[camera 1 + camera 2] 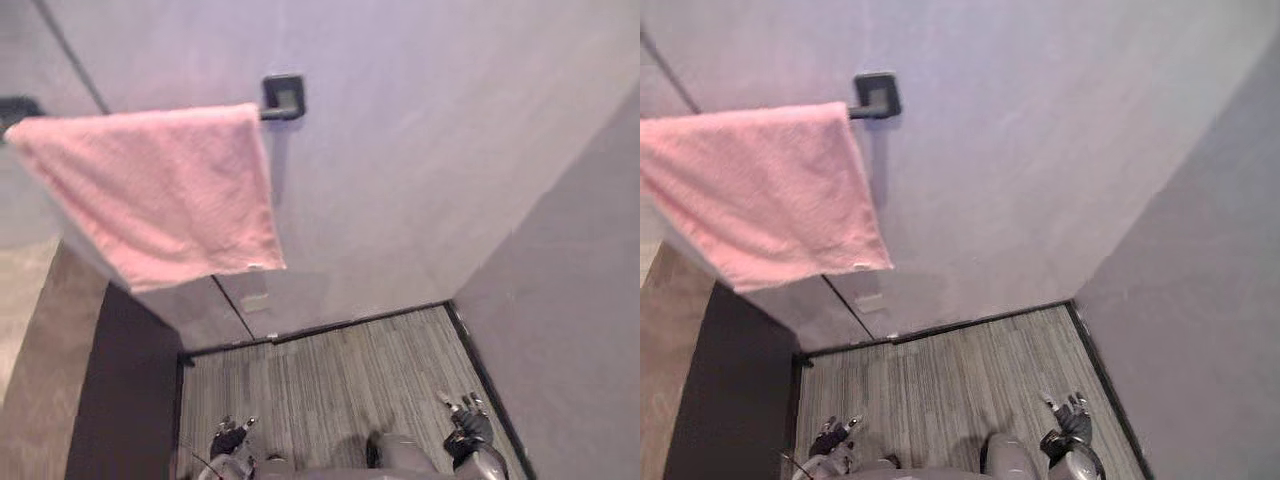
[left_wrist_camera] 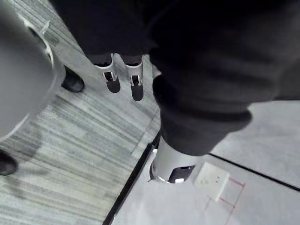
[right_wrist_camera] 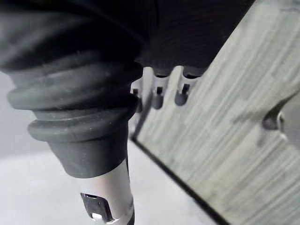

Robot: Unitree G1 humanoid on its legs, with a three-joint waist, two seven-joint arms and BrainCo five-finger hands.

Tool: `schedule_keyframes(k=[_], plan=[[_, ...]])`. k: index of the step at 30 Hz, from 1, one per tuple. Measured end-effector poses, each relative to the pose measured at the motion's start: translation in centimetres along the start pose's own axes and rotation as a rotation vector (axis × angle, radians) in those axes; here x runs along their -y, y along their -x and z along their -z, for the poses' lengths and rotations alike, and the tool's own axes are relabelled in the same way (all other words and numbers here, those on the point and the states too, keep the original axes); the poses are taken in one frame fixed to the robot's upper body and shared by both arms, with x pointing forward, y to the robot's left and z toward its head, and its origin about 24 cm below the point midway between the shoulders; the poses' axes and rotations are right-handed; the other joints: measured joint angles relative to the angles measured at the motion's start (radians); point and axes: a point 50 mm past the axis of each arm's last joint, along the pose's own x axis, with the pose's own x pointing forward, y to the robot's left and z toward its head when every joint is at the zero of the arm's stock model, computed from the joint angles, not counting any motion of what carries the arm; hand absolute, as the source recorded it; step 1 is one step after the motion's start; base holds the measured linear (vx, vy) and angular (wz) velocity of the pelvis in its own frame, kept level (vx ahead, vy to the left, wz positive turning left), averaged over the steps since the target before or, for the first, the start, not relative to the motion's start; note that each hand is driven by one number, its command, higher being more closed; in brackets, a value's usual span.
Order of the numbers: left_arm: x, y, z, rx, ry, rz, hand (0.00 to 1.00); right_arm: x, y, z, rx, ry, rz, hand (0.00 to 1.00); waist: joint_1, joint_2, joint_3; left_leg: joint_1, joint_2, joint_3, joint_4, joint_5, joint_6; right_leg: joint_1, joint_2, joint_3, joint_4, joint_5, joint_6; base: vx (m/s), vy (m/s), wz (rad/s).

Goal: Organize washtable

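Pink terry towel (image 1: 150,190) hung over the dark wall rail (image 1: 281,99), long axis along it, ending by the rail's right bracket. Far below, the left hand (image 1: 228,438) was nearer than the right hand (image 1: 462,418); both had relaxed, empty fingers.

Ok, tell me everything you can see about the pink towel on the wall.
The pink towel looks like plain, soft terry cloth, with a small pale label at one lower corner. It hangs draped over a dark rail, spread flat against the pale wall, beside the rail's square dark bracket. Only the rail and the wall seem to touch it. The left hand and right hand hang low near the floor, well apart from it.
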Motion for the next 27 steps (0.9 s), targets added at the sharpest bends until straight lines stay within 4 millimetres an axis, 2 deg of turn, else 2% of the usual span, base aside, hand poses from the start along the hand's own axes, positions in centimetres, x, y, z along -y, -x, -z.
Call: schedule_keyframes(k=[1,2,3,6,7,10,13,14,15,16,17,18,19,20,21,22,23,24,25,26,27], plan=[[-0.1,-0.1,-0.2,0.006,-0.027,0.000,0.00,-0.2,0.1,0.1,0.001,0.071,-0.023,0.00,-0.001,-0.021,-0.003,-0.015,-0.006,-0.017,0.020,0.000,-0.001,0.001,0.005,0.004,-0.004,-0.009,0.010,0.09,-0.253,0.96],[-0.3,-0.1,-0.2,0.004,-0.059,0.001,0.00,-0.4,-0.2,-0.4,0.022,0.179,-0.060,0.00,0.013,-0.008,-0.003,-0.032,0.002,-0.031,0.028,0.007,-0.007,0.016,0.024,0.000,-0.030,-0.008,0.011,0.00,-0.205,0.50],[0.4,0.0,0.3,-0.009,-0.085,0.022,0.00,-0.7,-0.8,-1.6,0.064,0.332,-0.106,0.00,0.045,0.023,0.000,-0.049,0.026,-0.040,0.005,0.034,-0.007,0.059,0.053,0.014,-0.116,-0.008,0.004,-0.04,-0.170,0.32],[1.0,0.0,0.2,-0.005,-0.142,0.059,0.00,-1.1,-2.1,-3.2,0.102,0.518,-0.149,0.00,0.049,0.046,0.010,-0.082,0.016,-0.091,-0.006,0.065,-0.040,0.051,0.049,0.006,-0.140,-0.042,-0.034,-0.08,-0.136,0.47],[1.4,0.1,0.5,-0.013,-0.157,0.075,0.00,-1.4,-2.6,-3.9,0.110,0.572,-0.166,0.00,0.050,0.070,0.014,-0.109,0.020,-0.115,-0.005,0.082,-0.045,0.062,0.056,-0.008,-0.180,-0.047,-0.051,-0.14,-0.109,0.60],[2.0,0.2,1.3,-0.036,-0.163,0.098,0.00,-1.1,-3.1,-4.3,0.104,0.620,-0.171,0.00,0.050,0.122,0.044,-0.130,0.031,-0.200,-0.034,0.136,-0.060,0.093,0.072,-0.089,-0.216,-0.017,-0.076,-0.18,-0.094,0.70],[1.7,0.2,1.5,-0.039,-0.145,0.085,0.00,-0.1,-3.2,-3.5,0.055,0.638,-0.151,0.00,0.049,0.137,0.058,-0.130,0.034,-0.215,-0.072,0.188,-0.074,0.094,0.073,-0.129,-0.204,-0.015,-0.082,-0.16,-0.061,0.48],[1.6,0.2,1.5,-0.042,-0.138,0.081,0.00,0.5,-3.2,-3.1,0.035,0.643,-0.138,0.00,0.048,0.137,0.064,-0.130,0.032,-0.214,-0.112,0.244,-0.074,0.085,0.073,-0.141,-0.202,-0.010,-0.094,-0.20,-0.061,0.59],[1.4,0.2,1.3,-0.038,-0.141,0.077,0.00,1.0,-3.1,-2.8,0.017,0.631,-0.120,0.00,0.042,0.132,0.067,-0.135,0.018,-0.217,-0.194,0.359,-0.075,0.071,0.059,-0.164,-0.211,-0.006,-0.119,-0.21,-0.057,0.75],[1.5,0.1,1.2,-0.035,-0.145,0.080,0.00,1.3,-3.1,-2.7,0.008,0.619,-0.107,0.00,0.032,0.115,0.071,-0.134,0.006,-0.216,-0.246,0.424,-0.079,0.062,0.037,-0.185,-0.220,0.002,-0.139,-0.28,-0.008,1.05],[1.5,0.0,0.8,-0.016,-0.132,0.081,0.00,2.1,-2.8,-1.8,-0.028,0.586,-0.076,0.00,0.017,0.093,0.086,-0.166,-0.024,-0.163,-0.150,0.368,-0.029,0.050,-0.012,-0.238,-0.223,0.020,-0.150,-0.26,-0.005,1.12],[1.3,0.0,0.6,-0.012,-0.133,0.075,0.00,3.0,-2.3,-1.1,-0.054,0.546,-0.039,0.00,0.015,0.085,0.088,-0.196,-0.041,-0.085,0.032,0.238,0.036,0.052,-0.048,-0.274,-0.224,0.034,-0.142,-0.26,0.009,1.07],[1.2,0.0,0.6,-0.014,-0.133,0.071,0.00,3.6,-2.1,-0.7,-0.068,0.526,-0.019,0.00,0.007,0.085,0.089,-0.203,-0.039,-0.056,0.117,0.177,0.041,0.053,-0.061,-0.294,-0.223,0.038,-0.139,-0.23,0.008,1.09],[0.9,0.1,0.8,-0.019,-0.132,0.063,0.00,4.6,-1.6,0.1,-0.097,0.500,0.022,0.00,-0.013,0.090,0.087,-0.206,-0.015,-0.010,0.261,0.080,0.062,0.060,-0.080,-0.344,-0.223,0.049,-0.134,-0.25,0.075,1.13],[1.1,0.1,0.8,-0.017,-0.133,0.066,0.00,5.4,-0.9,1.2,-0.135,0.464,0.055,0.00,-0.014,0.094,0.085,-0.202,0.025,0.023,0.372,0.027,0.071,0.066,-0.094,-0.392,-0.222,0.060,-0.125,-0.24,0.109,1.18],[1.1,0.0,0.7,-0.014,-0.134,0.066,0.00,5.5,-0.7,1.6,-0.151,0.445,0.068,0.00,-0.016,0.095,0.084,-0.197,0.046,0.035,0.415,0.006,0.073,0.072,-0.102,-0.418,-0.221,0.064,-0.121,-0.18,0.164,1.29],[1.1,0.1,0.6,-0.010,-0.133,0.067,0.00,6.3,-0.2,2.3,-0.177,0.398,0.110,0.00,-0.024,0.109,0.078,-0.189,0.094,0.069,0.469,-0.013,0.077,0.084,-0.121,-0.472,-0.208,0.069,-0.113,-0.14,0.153,1.60],[1.6,0.1,0.5,0.000,-0.124,0.079,0.00,6.6,-0.4,2.2,-0.187,0.394,0.132,0.00,-0.037,0.119,0.088,-0.203,0.065,0.122,0.404,-0.006,0.064,0.082,-0.124,-0.504,-0.184,0.052,-0.090,-0.13,0.128,1.64],[1.7,0.1,0.4,0.010,-0.124,0.075,0.00,6.9,-0.3,2.4,-0.204,0.388,0.144,0.00,-0.034,0.119,0.080,-0.181,0.036,0.097,0.294,-0.005,0.059,0.067,-0.106,-0.487,-0.175,0.020,-0.077,-0.12,-0.023,2.13],[1.6,-0.1,-0.3,0.025,-0.136,0.071,0.00,7.0,0.0,3.6,-0.265,0.358,0.168,0.00,-0.072,0.080,0.046,-0.079,-0.039,0.009,-0.042,0.057,0.052,0.061,-0.056,-0.481,-0.259,0.015,-0.170,-0.10,-0.160,2.61],[1.8,-0.6,-1.8,0.064,-0.155,0.079,0.00,6.7,0.1,4.2,-0.282,0.319,0.178,0.00,-0.097,0.027,0.068,-0.104,-0.027,0.097,0.100,0.019,0.112,0.096,-0.086,-0.493,-0.330,0.101,-0.170,-0.14,-0.163,2.77]])
